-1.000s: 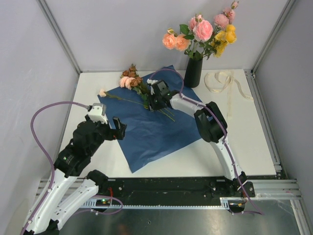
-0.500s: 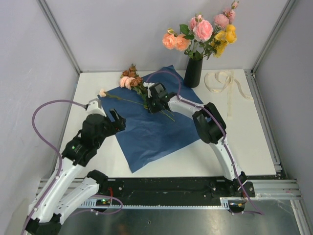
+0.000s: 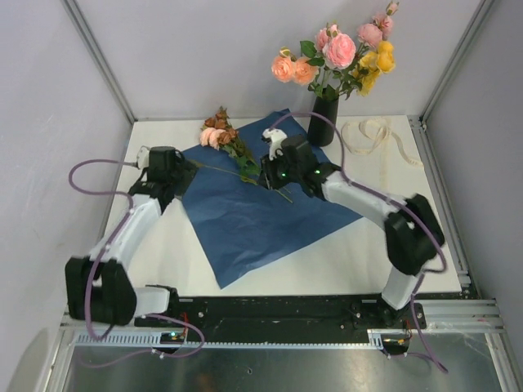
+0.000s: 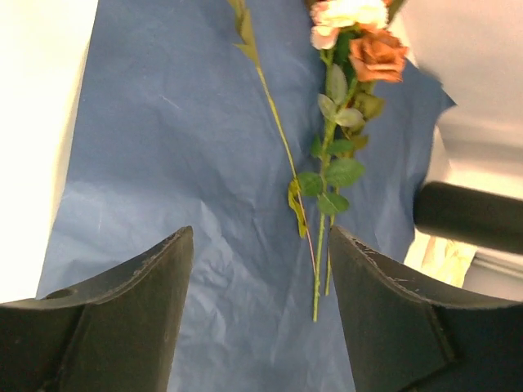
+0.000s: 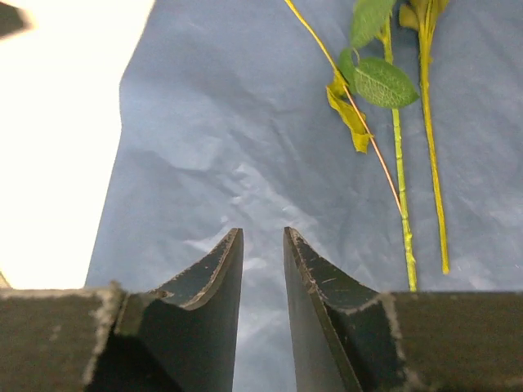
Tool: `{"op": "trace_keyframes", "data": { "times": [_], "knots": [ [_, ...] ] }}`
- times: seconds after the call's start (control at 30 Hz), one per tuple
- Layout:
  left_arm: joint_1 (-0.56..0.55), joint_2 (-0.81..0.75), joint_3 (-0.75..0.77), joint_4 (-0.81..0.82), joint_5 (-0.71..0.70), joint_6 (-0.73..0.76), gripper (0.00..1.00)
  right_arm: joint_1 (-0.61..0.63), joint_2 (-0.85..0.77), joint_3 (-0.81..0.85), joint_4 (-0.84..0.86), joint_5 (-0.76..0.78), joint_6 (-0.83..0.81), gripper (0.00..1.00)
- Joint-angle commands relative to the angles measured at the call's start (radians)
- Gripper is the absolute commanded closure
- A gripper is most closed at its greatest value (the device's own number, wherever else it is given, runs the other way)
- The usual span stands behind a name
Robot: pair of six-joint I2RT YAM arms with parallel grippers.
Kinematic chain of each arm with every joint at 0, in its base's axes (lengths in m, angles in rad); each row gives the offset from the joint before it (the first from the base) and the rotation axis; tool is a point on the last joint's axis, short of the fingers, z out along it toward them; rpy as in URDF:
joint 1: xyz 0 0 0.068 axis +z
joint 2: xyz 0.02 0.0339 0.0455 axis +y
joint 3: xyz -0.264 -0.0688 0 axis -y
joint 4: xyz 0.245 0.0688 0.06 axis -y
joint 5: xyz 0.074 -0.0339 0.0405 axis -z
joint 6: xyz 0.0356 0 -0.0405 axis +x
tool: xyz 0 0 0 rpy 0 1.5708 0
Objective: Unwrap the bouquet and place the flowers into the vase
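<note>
The blue paper sheet (image 3: 253, 212) lies spread flat on the table, unwrapped. On its back part lie peach and brownish-red flowers (image 3: 218, 132) (image 4: 359, 49), with their green stems (image 4: 320, 261) (image 5: 404, 220) running across the paper. The black vase (image 3: 323, 122) stands behind the sheet and holds pink, peach and yellow roses (image 3: 335, 53). My left gripper (image 3: 180, 170) (image 4: 260, 237) is at the sheet's left edge, open and holding nothing, with the stem ends ahead near its right finger. My right gripper (image 3: 274, 167) (image 5: 263, 231) hovers over the paper beside the stems, its jaws narrowly open and empty.
The cream ribbon (image 3: 377, 135) lies loose on the table to the right of the vase. The black vase crosses the right edge of the left wrist view. Grey walls close in the table on three sides.
My left arm has swung from the front left up to the sheet's left edge, its jaws narrowing. My right arm's elbow has swung out to the right and its gripper has come off the stems.
</note>
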Motion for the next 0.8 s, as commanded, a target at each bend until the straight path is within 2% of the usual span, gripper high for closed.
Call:
{"op": "trace_keyframes", "data": {
  "times": [0.0, 0.27, 0.47, 0.77],
  "knots": [
    [0.032, 0.179, 0.061, 0.153, 0.012, -0.135, 0.31, 0.005, -0.236, -0.157, 0.125, -0.01, 0.018, 0.68],
    [0.041, 0.436, 0.126, 0.324, 0.007, -0.161, 0.39, 0.025, -0.483, -0.313, 0.128, 0.026, 0.012, 0.66],
    [0.062, 0.578, 0.168, 0.398, 0.039, -0.206, 0.44, 0.025, -0.569, -0.353, 0.119, 0.044, 0.005, 0.66],
    [0.062, 0.73, 0.263, 0.439, 0.03, -0.216, 0.46, 0.025, -0.64, -0.396, 0.125, 0.07, -0.011, 0.66]
  ]
}}
